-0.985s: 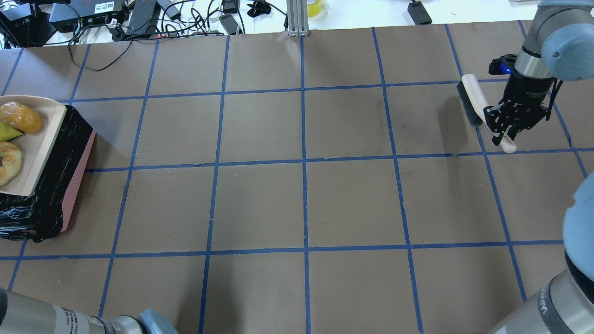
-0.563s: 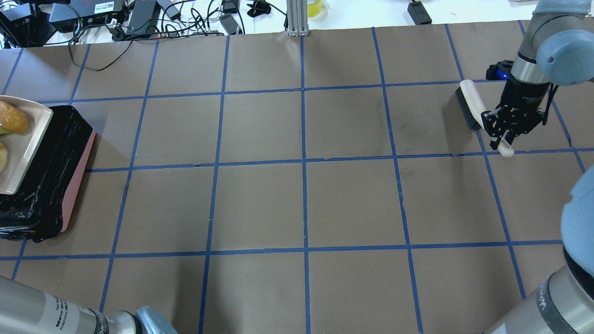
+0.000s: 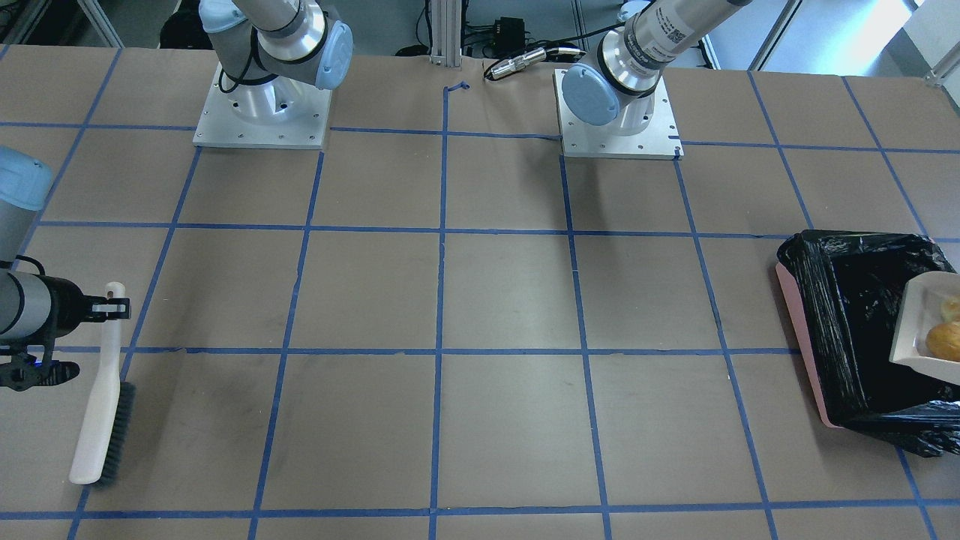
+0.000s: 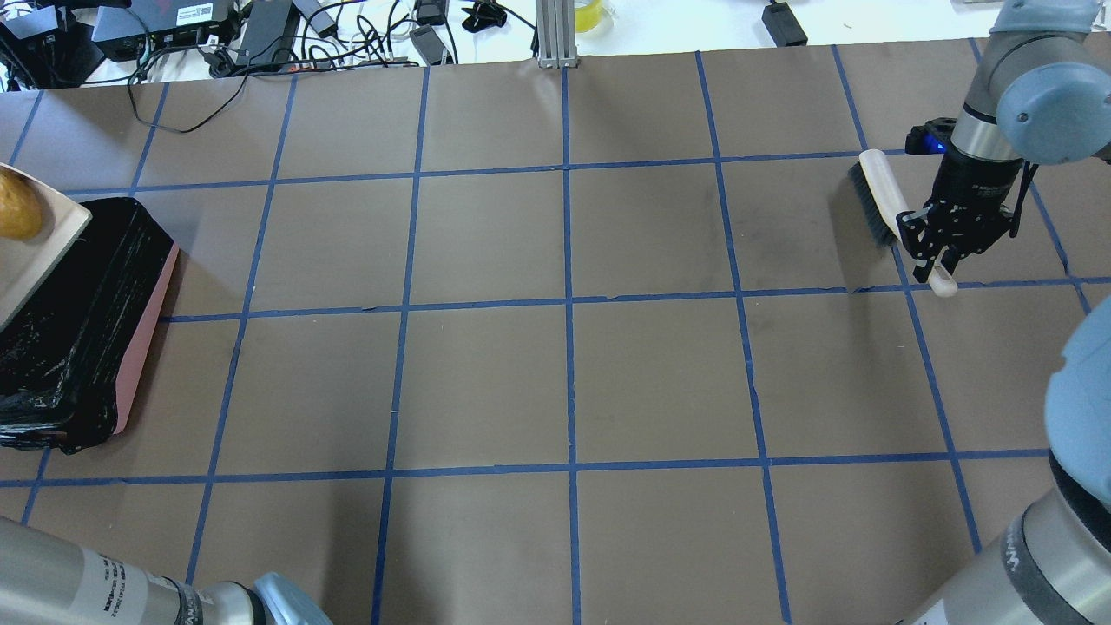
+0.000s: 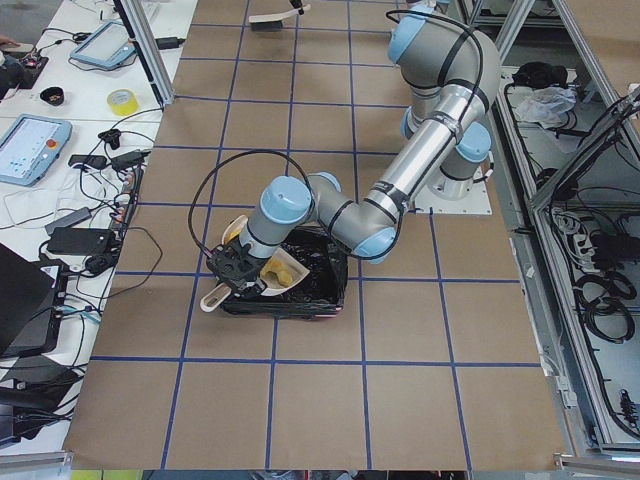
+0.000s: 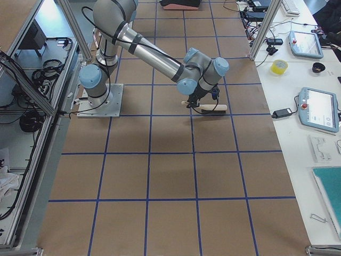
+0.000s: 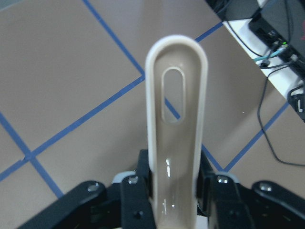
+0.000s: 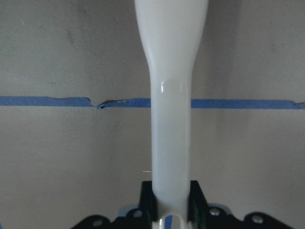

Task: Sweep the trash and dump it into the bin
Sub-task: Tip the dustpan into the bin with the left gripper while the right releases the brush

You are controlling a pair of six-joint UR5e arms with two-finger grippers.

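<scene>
The pink bin with a black bag stands at the table's left end. The beige dustpan hangs tilted over it. My left gripper is shut on the dustpan handle. The orange bread roll lies in the pan, and in the front view a tan piece lies beside it. A yellow piece shows over the bag; it is in the pan. My right gripper is shut on the brush handle, with the brush low over the table.
Cables and power bricks lie beyond the table's far edge. A metal post stands at the far middle. The two arm bases are bolted to the robot side of the table.
The dustpan has moved left, mostly out of the overhead view; only the roll still shows there. The right gripper with the brush has come down slightly.
</scene>
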